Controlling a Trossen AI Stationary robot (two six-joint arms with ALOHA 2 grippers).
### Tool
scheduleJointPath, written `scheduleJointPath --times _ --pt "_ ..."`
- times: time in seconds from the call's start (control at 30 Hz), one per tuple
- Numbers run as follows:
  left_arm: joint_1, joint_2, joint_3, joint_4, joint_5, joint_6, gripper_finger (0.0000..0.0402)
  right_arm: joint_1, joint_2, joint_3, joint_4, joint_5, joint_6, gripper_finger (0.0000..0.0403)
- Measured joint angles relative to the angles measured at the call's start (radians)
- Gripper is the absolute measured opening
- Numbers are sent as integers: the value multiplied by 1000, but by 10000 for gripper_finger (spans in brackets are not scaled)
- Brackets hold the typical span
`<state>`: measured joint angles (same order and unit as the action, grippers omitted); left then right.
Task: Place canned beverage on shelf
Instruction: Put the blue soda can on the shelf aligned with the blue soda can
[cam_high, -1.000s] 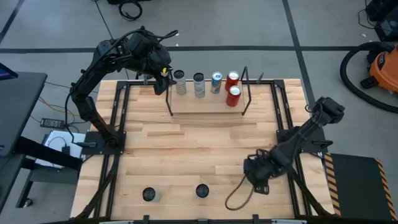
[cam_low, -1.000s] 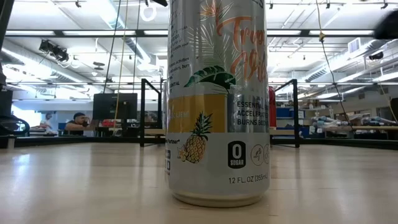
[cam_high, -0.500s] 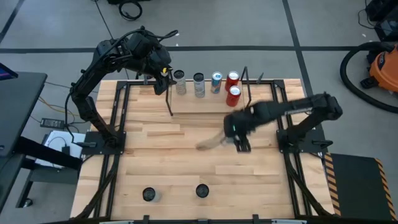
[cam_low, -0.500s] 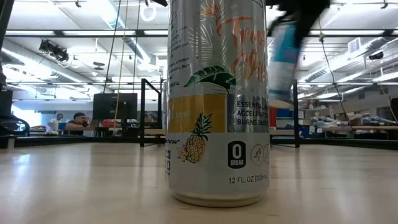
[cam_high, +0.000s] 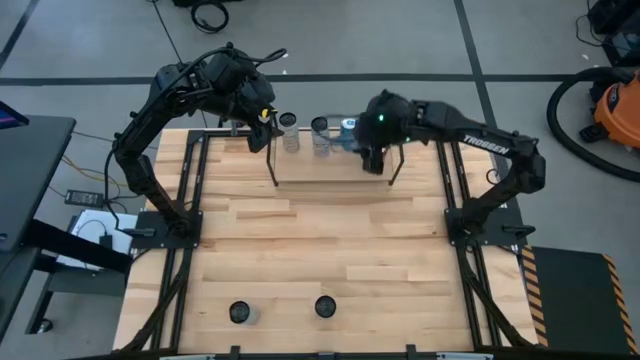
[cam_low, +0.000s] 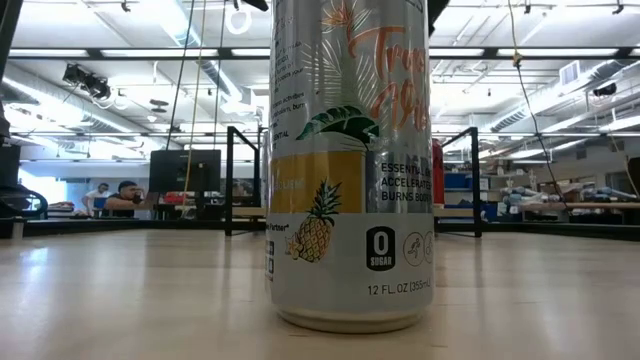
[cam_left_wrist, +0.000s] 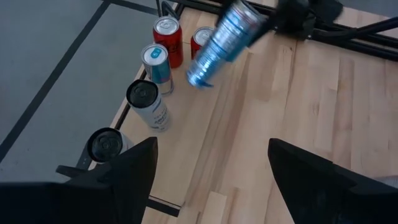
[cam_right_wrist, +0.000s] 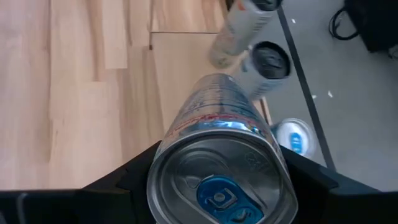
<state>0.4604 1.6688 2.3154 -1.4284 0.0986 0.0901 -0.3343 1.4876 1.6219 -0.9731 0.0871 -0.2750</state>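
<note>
Gripping silver-blue can (cam_right_wrist: 217, 155) | right hand (cam_high: 372, 140) half-closed | above shelf (cam_high: 330, 165)

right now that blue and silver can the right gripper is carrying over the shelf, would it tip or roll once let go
Likely to tip: the blue and silver can hangs tilted in the right gripper, not upright. Probably slippery, since its wall looks smooth and shiny. If it falls on its side on the shelf, the round body could roll into the standing cans.
</note>
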Motion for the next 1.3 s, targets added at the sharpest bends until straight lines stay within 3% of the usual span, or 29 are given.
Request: scheduleJointPath --times 0.2,0.5,0.7,1.0,1.3 --pt "0 0 0 0 0 -1 307 -92 26 19 -11 -63 -20 248" --pt "0 0 0 -3 0 0 307 -111 241 200 -256 -68 -9 248" --pt "0 0 0 -6 0 5 307 -108 359 250 -324 -85 -22 248" --pt "0 0 0 -5 0 10 307 -119 440 254 -333 -89 -43 248" --pt "0 0 0 -4 0 27 307 -144 441 263 -332 -111 -60 248"
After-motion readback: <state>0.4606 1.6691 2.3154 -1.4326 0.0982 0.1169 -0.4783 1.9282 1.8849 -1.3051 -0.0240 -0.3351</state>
